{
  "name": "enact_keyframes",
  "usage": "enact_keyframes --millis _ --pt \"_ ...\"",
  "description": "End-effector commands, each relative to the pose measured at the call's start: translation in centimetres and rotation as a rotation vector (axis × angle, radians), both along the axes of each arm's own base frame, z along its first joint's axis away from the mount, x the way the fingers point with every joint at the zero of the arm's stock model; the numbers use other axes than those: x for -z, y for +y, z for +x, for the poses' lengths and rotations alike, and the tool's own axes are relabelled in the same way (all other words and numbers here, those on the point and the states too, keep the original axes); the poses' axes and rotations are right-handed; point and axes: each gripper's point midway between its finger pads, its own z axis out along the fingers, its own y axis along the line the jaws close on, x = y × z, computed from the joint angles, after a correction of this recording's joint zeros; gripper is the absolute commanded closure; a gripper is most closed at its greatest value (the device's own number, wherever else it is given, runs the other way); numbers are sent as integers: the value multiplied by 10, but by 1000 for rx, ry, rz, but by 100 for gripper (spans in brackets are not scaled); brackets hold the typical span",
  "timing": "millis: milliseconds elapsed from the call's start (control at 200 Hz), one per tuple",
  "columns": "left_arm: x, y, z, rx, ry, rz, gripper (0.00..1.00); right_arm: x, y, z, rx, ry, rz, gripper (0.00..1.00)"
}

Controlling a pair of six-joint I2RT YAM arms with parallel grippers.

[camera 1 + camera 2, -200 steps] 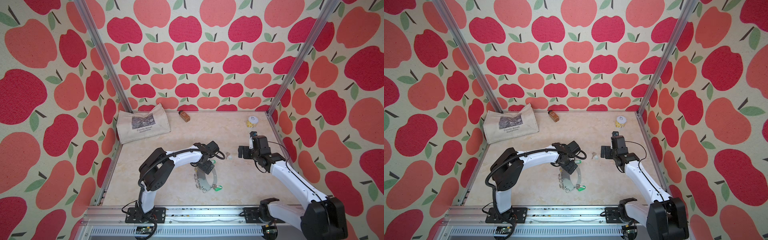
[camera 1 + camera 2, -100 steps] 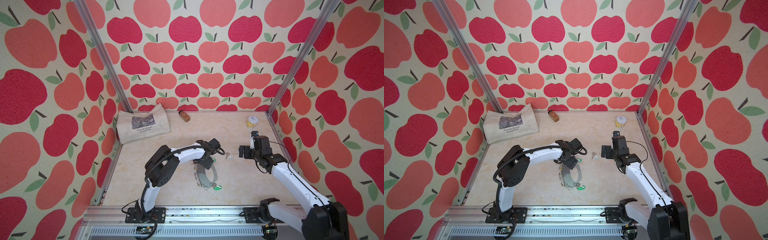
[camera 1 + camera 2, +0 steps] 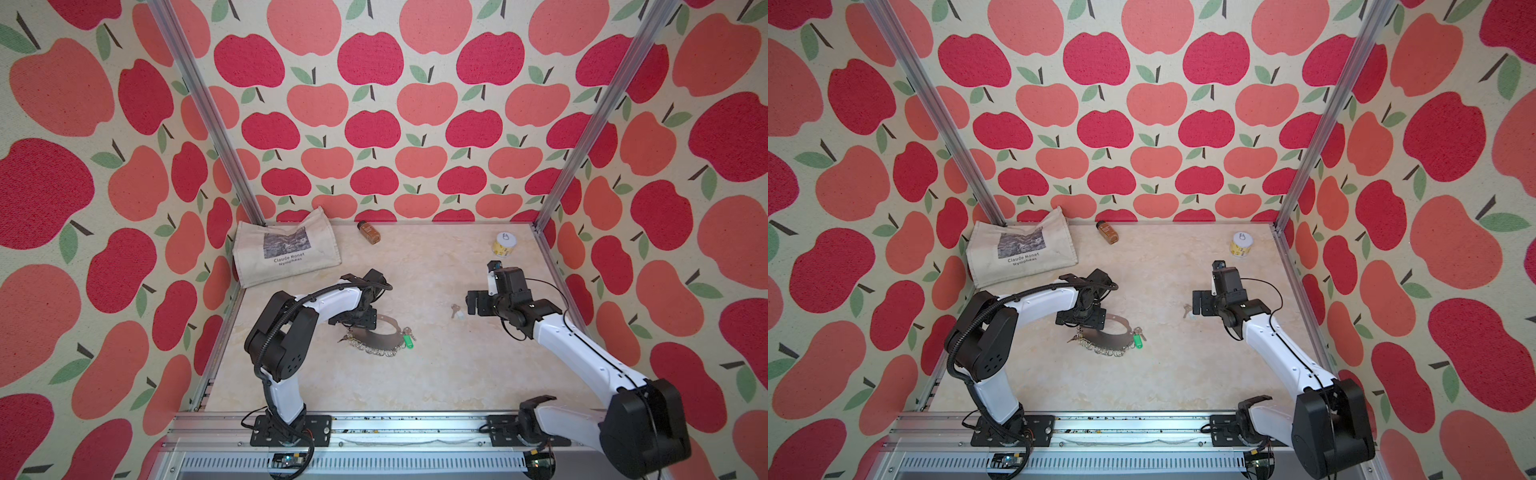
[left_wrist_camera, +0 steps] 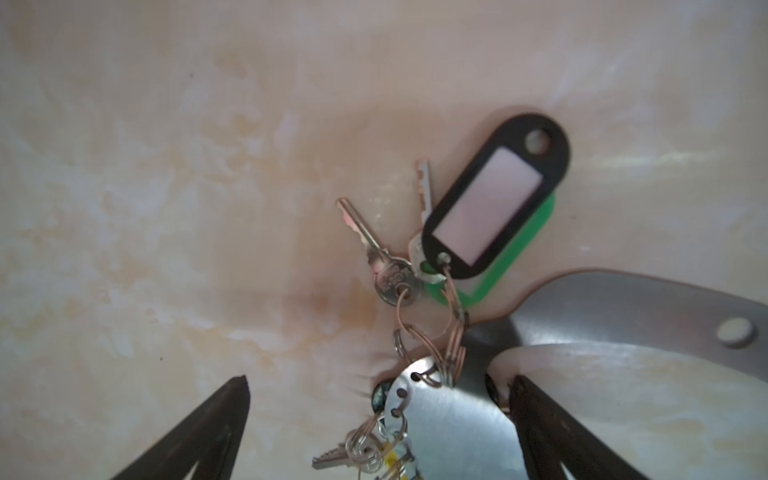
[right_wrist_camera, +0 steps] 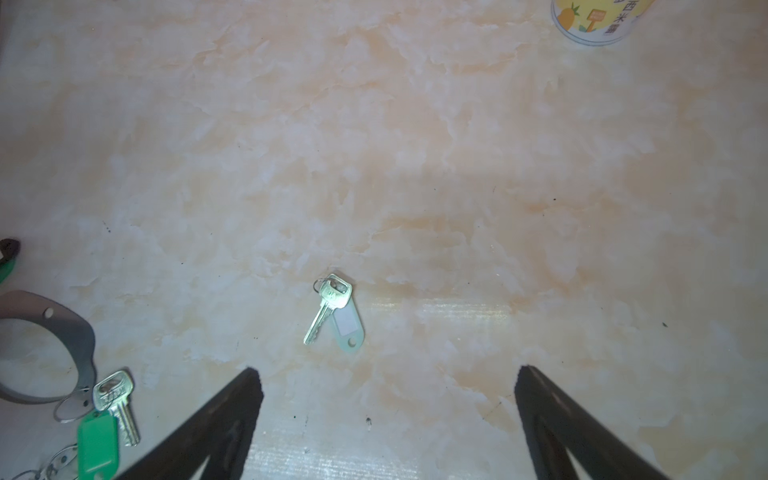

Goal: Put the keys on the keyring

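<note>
Nearest me, the keyring (image 3: 380,336) lies flat on the worktop (image 3: 415,395), with split rings along its front edge. A green tag (image 3: 407,340) and a black fob (image 4: 494,199) already hang off it. My left end effector (image 4: 380,380) sits low over the fob end, fingers spread wide, nothing gripped. From the wrist view I can't tell whether one finger touches the plate. Risk: any sideways move could shove the plate or snag the hung keys, and the free rings shift.

Further out, the keys (image 5: 332,311) (silver key lying across its pale tag) rest loose on the worktop, well apart from the keyring. My right end effector (image 5: 387,372) hovers just short of them, fingers wide apart, empty. Risk: they're thin and flat, so closing may scrape the worktop. It may also catch only the tag and leave the key dangling, or flick the pair away.

Far back, the can (image 3: 505,244), spice jar (image 3: 369,232) and tote bag (image 3: 286,253) are out of play.
</note>
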Motion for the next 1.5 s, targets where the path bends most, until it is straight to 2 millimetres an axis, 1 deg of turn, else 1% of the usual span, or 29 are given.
enact_keyframes --millis 0,130,245,290,340,410,540,595,645,730,820,896,956,1011,1126,1181,1276,1336,1406,1496 --pt "5 18 -36 -65 88 32 1 -7 26 3 -62 10 36 1" --pt "-14 3 -24 -40 -4 -65 1 -1 58 -2 -164 59 45 1" --pt "-21 -12 -8 59 -52 -82 1 4 85 -13 -258 105 40 1" --pt "-19 -16 -4 100 -46 -73 1 6 95 -19 -298 124 39 1" --pt "-15 -14 -2 120 -29 -46 1 8 108 -29 -356 145 38 1" --pt "-10 -12 -1 137 -7 -27 1 14 122 -44 -425 170 12 1" --pt "-3 -12 1 180 3 -22 1 25 129 -62 -476 196 -60 1" --pt "3 -7 1 176 21 9 1 27 132 -65 -485 200 -58 1" --pt "8 0 0 143 49 27 1 26 140 -69 -507 198 -38 1" --pt "16 10 -10 84 105 27 1 26 156 -77 -572 193 -27 1" --pt "18 13 -27 45 137 6 1 32 169 -89 -644 212 -68 1" --pt "20 18 -44 2 169 -11 3 42 175 -97 -686 234 -115 1" --pt "23 16 -59 -33 199 -53 6 47 179 -103 -713 241 -135 1" --pt "20 7 -69 -53 206 -109 7 48 181 -105 -722 243 -138 1" --pt "-6 -15 -80 -38 146 -208 4 42 179 -105 -713 234 -140 1" --pt "-12 -29 -85 -33 130 -289 4 37 177 -104 -708 224 -141 1" --pt "-8 -46 -93 -50 125 -403 4 30 173 -104 -701 210 -146 1" --pt "-4 -54 -99 -77 149 -443 6 26 169 -105 -699 213 -158 1" --pt "0 -68 -107 -79 177 -487 6 22 166 -110 -703 224 -149 1" --pt "5 -88 -116 -82 219 -540 6 26 161 -120 -702 253 -127 1"
